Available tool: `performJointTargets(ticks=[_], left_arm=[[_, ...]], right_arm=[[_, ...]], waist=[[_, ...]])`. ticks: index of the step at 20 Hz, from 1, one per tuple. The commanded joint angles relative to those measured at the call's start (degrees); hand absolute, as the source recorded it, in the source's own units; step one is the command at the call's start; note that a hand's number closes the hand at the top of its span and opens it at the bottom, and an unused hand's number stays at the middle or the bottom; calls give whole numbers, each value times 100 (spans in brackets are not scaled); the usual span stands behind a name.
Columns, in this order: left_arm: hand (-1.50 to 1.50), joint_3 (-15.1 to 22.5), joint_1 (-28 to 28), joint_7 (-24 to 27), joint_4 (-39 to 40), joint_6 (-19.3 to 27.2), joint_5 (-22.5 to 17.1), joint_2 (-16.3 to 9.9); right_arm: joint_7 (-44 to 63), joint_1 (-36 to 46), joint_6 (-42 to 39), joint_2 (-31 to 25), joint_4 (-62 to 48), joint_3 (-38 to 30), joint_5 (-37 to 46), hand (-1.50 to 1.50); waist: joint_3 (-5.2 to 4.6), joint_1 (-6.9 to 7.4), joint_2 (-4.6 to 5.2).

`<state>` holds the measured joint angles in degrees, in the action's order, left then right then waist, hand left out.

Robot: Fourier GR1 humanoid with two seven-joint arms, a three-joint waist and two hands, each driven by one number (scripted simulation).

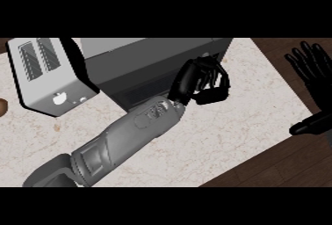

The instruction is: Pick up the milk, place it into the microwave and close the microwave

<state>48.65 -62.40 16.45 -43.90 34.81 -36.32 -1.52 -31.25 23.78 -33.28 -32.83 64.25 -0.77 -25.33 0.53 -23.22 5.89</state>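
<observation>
The dark grey microwave [149,57] stands at the back middle of the counter, its dark front [146,90] facing me and looking closed. My left hand [202,81] lies against the microwave's front right corner, its fingers loosely bent and touching the front edge, with nothing seen inside them. At the view's right edge my right hand [314,74] rests open with fingers up, off the counter. No milk shows anywhere in the head view.
A silver toaster [48,74] stands left of the microwave, almost touching it. A small brown thing [2,107] peeks in at the left edge. The pale stone counter [220,132] ends at a dark wooden floor [285,167] to the right.
</observation>
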Motion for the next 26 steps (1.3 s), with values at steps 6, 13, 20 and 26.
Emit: performJointTargets(ticks=[6, 13, 20, 26], left_arm=[[150, -6, -343, 12, 237, 37, -173, 145], [150, 5, -337, 18, 281, 222, -291, 142], [150, 63, -287, 94, 258, 408, -322, 139], [150, 58, -320, 82, 245, 597, -363, 137]], right_arm=[[-109, 351, -1075, -193, 846, 656, 89, 150], [169, 334, -1094, -198, 1389, 904, -91, 150], [396, 224, -1092, -168, 1864, 1142, -244, 150], [575, 227, -1057, -193, 2220, 1213, -421, 150]], waist=[[5, -53, 10], [14, -274, 17], [18, -382, 20], [14, -473, 1]])
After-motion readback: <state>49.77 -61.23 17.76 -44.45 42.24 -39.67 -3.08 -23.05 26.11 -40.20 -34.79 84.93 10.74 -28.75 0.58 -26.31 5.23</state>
